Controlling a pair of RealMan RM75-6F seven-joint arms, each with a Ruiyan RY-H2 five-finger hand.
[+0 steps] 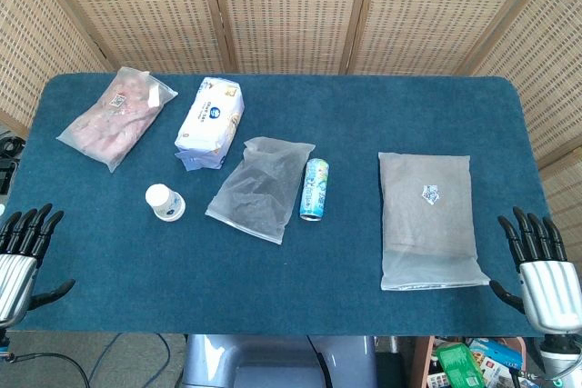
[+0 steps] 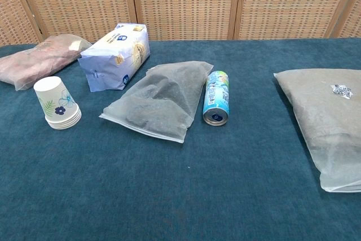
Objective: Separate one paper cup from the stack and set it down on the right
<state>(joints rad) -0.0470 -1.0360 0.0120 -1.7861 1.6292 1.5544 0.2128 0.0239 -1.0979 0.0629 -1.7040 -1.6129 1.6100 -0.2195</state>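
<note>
A stack of white paper cups [image 1: 165, 202] with a blue flower print stands upside down on the left part of the blue table; the chest view shows the same stack [image 2: 57, 104] with several rims nested at its base. My left hand [image 1: 20, 256] hovers at the table's front left corner, fingers spread, holding nothing, well left of the stack. My right hand [image 1: 541, 272] is at the front right corner, fingers spread and empty. Neither hand shows in the chest view.
A grey translucent bag [image 1: 262, 187] and a lying drink can [image 1: 315, 189] sit mid-table. A white-blue package [image 1: 210, 121] and a pinkish bag [image 1: 115, 115] lie at the back left. A large grey bag [image 1: 427, 217] covers the right side. Woven screens stand behind.
</note>
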